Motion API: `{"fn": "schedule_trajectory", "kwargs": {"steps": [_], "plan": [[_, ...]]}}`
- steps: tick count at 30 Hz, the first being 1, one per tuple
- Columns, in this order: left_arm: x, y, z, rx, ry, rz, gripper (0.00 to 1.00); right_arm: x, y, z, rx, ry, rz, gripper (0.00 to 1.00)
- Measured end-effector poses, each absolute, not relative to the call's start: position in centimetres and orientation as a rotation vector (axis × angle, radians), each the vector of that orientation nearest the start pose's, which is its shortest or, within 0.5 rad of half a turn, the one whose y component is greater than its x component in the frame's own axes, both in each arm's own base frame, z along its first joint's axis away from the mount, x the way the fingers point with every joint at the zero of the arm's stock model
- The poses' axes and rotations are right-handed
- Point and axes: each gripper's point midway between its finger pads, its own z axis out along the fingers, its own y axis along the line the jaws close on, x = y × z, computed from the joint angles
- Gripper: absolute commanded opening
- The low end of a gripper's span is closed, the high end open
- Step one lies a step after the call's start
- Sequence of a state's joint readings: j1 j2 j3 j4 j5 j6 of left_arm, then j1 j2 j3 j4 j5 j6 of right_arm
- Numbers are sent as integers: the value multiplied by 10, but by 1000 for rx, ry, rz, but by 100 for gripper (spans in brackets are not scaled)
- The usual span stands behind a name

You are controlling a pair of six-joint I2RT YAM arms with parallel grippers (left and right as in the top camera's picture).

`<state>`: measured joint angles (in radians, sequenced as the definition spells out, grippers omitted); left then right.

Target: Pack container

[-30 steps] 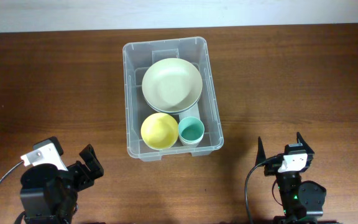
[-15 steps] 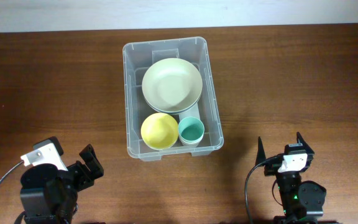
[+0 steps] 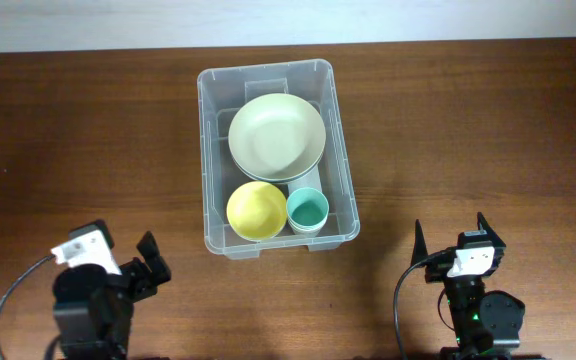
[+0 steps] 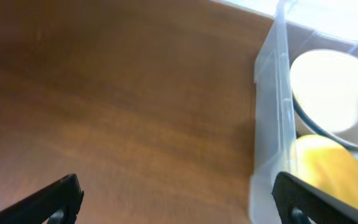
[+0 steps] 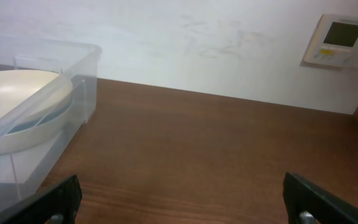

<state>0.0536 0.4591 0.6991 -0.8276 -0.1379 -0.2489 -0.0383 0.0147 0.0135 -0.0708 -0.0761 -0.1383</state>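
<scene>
while left arm moves and right arm stays still at near edge of brown wooden table (image 3: pixel 88 150) | left gripper (image 4: pixel 179 208) fingers wide apart, empty | right gripper (image 5: pixel 182 208) likewise spread | large clear rectangular plastic container (image 3: pixel 204 160) mid-table, forward-right of left, forward-left of right, long axis running away from arms | neither arm clearly nearer

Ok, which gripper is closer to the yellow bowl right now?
Left. The left gripper sits just off the container's near-left corner, diagonal from the yellow bowl; the right gripper is farther off, beyond the container's right wall.
</scene>
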Motion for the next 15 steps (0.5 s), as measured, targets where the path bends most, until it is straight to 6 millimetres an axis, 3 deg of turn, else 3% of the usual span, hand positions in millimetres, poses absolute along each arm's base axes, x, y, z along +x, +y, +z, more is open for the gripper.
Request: {"fn": "schedule_trajectory", "kwargs": {"steps": [8, 11, 15], "plan": [[214, 32, 174, -269, 1932, 62, 100, 246, 4, 160, -140, 1636, -73, 99], [219, 31, 173, -201, 1861, 85, 100, 246, 4, 160, -140, 1637, -72, 99], [228, 30, 188, -135, 1711, 119, 100, 246, 4, 160, -141, 1637, -73, 99]]}}
